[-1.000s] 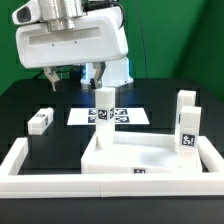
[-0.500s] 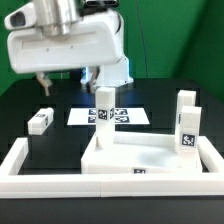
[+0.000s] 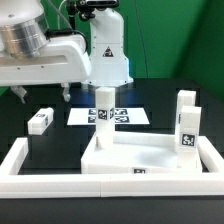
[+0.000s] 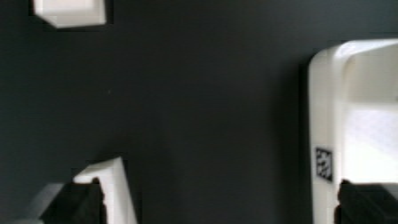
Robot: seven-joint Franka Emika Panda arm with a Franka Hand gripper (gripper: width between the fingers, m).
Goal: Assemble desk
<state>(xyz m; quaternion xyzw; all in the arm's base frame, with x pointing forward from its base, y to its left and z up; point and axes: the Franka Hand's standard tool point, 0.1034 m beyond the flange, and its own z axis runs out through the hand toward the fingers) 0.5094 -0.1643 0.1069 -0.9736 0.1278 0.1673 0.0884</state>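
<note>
The pincer [image 3: 42, 93] is hanging released above the black bench [image 3: 30, 120], holding nothing, while the desk top [image 3: 140, 158] is sitting near the front border bars [image 3: 20, 160], a loose leg [image 3: 41, 120] lying apart.

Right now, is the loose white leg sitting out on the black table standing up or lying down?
Lying down. The loose leg rests on its long side on the black table, low and flat, while the legs by the desk top stand upright.
</note>
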